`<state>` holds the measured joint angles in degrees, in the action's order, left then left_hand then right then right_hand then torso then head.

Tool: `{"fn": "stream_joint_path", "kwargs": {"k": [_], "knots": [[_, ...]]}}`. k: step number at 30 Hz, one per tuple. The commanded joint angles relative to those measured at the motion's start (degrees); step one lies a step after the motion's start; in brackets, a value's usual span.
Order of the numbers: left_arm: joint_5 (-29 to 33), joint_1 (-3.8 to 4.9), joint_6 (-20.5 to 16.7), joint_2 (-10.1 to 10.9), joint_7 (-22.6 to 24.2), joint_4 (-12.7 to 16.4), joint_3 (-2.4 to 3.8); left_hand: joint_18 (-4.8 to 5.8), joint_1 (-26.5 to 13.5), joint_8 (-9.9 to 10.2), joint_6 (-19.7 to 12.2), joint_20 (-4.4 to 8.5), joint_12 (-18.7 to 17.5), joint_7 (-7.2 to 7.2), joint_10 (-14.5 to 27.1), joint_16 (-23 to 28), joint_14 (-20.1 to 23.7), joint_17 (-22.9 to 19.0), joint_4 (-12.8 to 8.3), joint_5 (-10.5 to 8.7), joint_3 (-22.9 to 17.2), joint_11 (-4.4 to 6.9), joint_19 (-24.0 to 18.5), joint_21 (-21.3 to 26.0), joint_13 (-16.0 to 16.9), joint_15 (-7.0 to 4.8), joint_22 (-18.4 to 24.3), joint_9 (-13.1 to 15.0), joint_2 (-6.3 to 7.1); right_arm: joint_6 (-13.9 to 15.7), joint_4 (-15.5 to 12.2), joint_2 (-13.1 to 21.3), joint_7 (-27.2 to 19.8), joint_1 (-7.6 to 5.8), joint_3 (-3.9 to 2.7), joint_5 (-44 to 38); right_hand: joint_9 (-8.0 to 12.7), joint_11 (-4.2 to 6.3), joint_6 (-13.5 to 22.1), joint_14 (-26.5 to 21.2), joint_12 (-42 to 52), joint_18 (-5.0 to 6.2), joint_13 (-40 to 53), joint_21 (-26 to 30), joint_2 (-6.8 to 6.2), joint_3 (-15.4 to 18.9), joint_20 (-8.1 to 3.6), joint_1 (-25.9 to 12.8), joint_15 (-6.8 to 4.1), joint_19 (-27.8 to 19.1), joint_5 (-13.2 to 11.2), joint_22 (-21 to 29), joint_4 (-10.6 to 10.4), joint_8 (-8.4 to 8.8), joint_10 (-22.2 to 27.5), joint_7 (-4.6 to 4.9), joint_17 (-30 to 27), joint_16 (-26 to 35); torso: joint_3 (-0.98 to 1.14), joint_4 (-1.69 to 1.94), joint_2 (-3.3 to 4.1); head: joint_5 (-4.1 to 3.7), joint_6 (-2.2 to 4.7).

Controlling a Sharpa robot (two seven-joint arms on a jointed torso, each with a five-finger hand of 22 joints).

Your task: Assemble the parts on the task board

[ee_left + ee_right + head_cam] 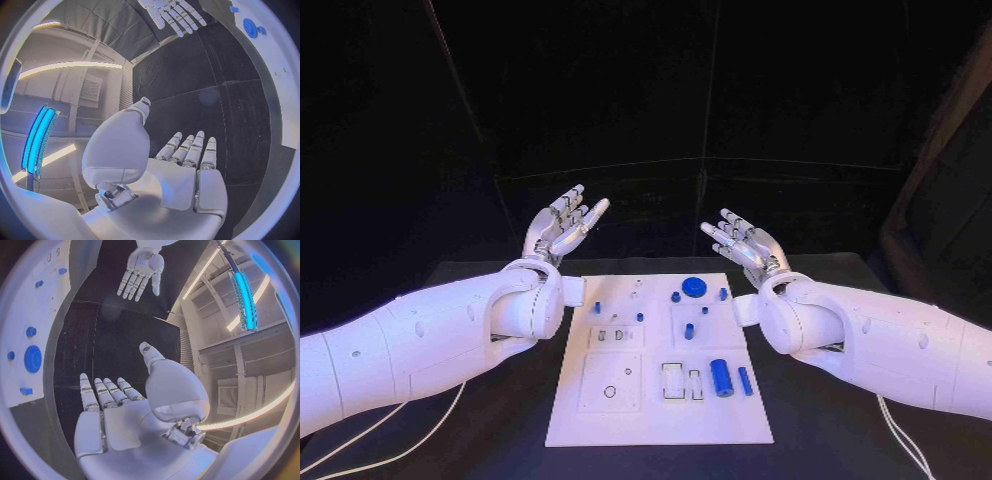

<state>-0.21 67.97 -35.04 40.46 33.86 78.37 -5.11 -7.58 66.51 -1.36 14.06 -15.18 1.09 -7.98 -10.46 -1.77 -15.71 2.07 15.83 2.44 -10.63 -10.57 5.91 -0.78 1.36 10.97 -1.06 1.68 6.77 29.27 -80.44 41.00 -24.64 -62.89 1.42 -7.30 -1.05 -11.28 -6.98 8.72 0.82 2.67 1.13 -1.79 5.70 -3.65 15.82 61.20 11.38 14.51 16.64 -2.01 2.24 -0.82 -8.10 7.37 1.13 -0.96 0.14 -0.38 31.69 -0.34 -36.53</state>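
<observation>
The left hand (564,225) and right hand (743,243) are held raised and spread, grasping nothing, just beyond the far corners of the task board (661,420), seemingly parked clear so the blue parts (721,377) on it stay reachable.

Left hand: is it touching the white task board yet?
Apart. In the head view the left hand is raised, fingers spread, beyond the far edge of the white task board, with black table between them.

Black table (473,420) stands before a black backdrop curtain (661,90). Above the curtain, a pale ceiling with white light bars shows, along with a blue-lit strip (242,287).
</observation>
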Motion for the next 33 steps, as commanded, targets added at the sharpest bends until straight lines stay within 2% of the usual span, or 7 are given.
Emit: {"fn": "stream_joint_path", "kwargs": {"k": [1,6,9,10,15,20,33], "knots": [[-1.11,0.1,3.44,-0.08,3.09,-0.07,0.0,-1.24,2.46,-0.42,1.11,-0.91,0.34,-5.32,-0.38,-0.3,-0.89,0.13,0.78,0.4,-0.26,-0.84,0.21,-0.38,0.11,0.33,-0.13,0.15,0.18,-11.09,1.37,-0.55,3.3,-0.52,0.15,-6.58,-0.34,-1.68,-2.59,3.53,0.75,1.44,0.4,-0.93,0.53,-0.78,0.96,5.7,1.45,2.06,-0.9,-0.48,2.75,-0.57,-2.91,7.34,0.46,-0.73,0.0,-0.01,0.01,0.0,0.0],[-1.11,0.1,3.44,-0.08,3.09,-0.07,0.0,-1.25,3.06,-0.57,1.67,-1.08,0.46,-5.85,-0.93,-0.68,-2.6,0.41,0.61,0.39,-0.44,-1.39,1.14,-0.69,0.2,0.66,-0.35,0.24,0.05,-13.88,2.53,-1.01,4.14,-0.88,0.32,-8.11,-1.08,-3.06,-9.14,16.96,2.19,3.68,1.26,-4.65,0.63,-1.6,0.85,9.63,2.2,13.66,-2.76,-2.38,5.88,-1.68,-12.01,8.65,1.7,-3.44,0.0,-0.01,0.01,0.0,0.0],[-1.11,0.1,3.44,-0.08,3.09,-0.07,0.0,-0.8,4.07,-1.29,5.02,-1.27,1.24,-7.08,-4.81,-2.54,-9.79,1.46,0.25,0.4,-0.81,-2.59,3.97,-1.71,0.68,1.36,-0.96,0.68,-0.64,-14.47,2.78,-1.11,4.32,-0.96,0.35,-8.43,-2.21,-2.82,-18.95,34.1,5.31,5.79,2.53,-9.09,0.31,-2.11,0.68,12.12,0.91,24.75,-3.47,-4.19,7.91,-3.8,-26.84,8.21,2.99,-7.46,0.0,-0.01,0.01,0.0,0.0],[1.49,0.07,6.49,1.38,2.0,-0.08,-0.03,-0.57,4.42,-1.75,7.03,-1.5,1.82,-7.67,-7.45,-3.81,-14.16,2.09,-0.02,0.43,-0.96,-3.31,5.9,-2.44,0.98,1.69,-1.36,0.94,-1.1,-7.56,4.02,0.23,2.52,-0.98,0.32,-14.75,-2.61,-2.12,-22.78,38.07,6.69,6.55,2.99,-10.04,0.25,-2.31,0.63,12.79,0.17,26.7,-3.69,-4.44,8.5,-4.65,-33.0,7.83,3.17,-8.41,-0.21,-0.13,0.04,0.24,0.17],[0.37,0.08,9.82,2.57,2.25,0.61,-0.04,-2.54,6.96,-7.35,27.81,-1.23,9.47,-7.33,-35.59,-11.64,-35.56,5.16,-3.74,0.64,-1.4,-2.17,33.65,-13.65,4.05,-0.73,-6.71,3.6,-3.29,-5.19,5.28,0.84,2.0,-1.02,0.27,-20.8,-3.52,0.71,-40.46,48.99,8.22,7.93,2.47,-13.57,0.05,-4.13,-1.4,14.5,-3.15,35.12,-4.37,-4.97,11.16,-7.44,-45.08,5.68,2.72,-9.63,-0.2,-0.12,0.56,0.34,0.38],[-1.22,0.1,13.91,3.68,2.08,1.7,-0.04,-3.13,7.15,-9.74,36.81,1.11,11.06,-4.86,-43.59,-13.93,-44.11,6.69,-5.67,0.43,-1.0,0.53,43.39,-17.42,3.97,-3.56,-7.63,4.27,-4.5,-6.09,5.62,1.48,2.24,-1.75,0.23,-27.59,-2.84,1.54,-43.75,54.22,6.58,7.82,2.41,-15.18,-0.27,-6.3,-3.02,14.19,-4.68,38.88,-4.36,-5.01,12.87,-6.47,-48.9,5.25,2.67,-8.68,-0.16,0.11,1.76,0.04,0.99],[-3.44,0.26,14.98,8.92,0.33,10.59,-0.03,-3.03,6.96,-7.99,40.76,3.62,8.68,-3.65,-50.4,-14.04,-52.02,10.06,-8.87,0.44,-0.1,2.25,50.88,-18.07,2.88,-5.91,-6.58,2.93,-5.15,-8.06,6.17,1.22,10.22,-6.25,0.18,-57.97,-2.84,5.23,-51.1,72.27,5.1,7.7,2.55,-29.16,-2.97,-7.55,-9.28,14.53,-10.26,50.09,-4.66,-12.09,14.04,-6.02,-59.65,2.99,7.46,-14.41,-0.37,0.46,5.79,-0.63,2.44]]}}
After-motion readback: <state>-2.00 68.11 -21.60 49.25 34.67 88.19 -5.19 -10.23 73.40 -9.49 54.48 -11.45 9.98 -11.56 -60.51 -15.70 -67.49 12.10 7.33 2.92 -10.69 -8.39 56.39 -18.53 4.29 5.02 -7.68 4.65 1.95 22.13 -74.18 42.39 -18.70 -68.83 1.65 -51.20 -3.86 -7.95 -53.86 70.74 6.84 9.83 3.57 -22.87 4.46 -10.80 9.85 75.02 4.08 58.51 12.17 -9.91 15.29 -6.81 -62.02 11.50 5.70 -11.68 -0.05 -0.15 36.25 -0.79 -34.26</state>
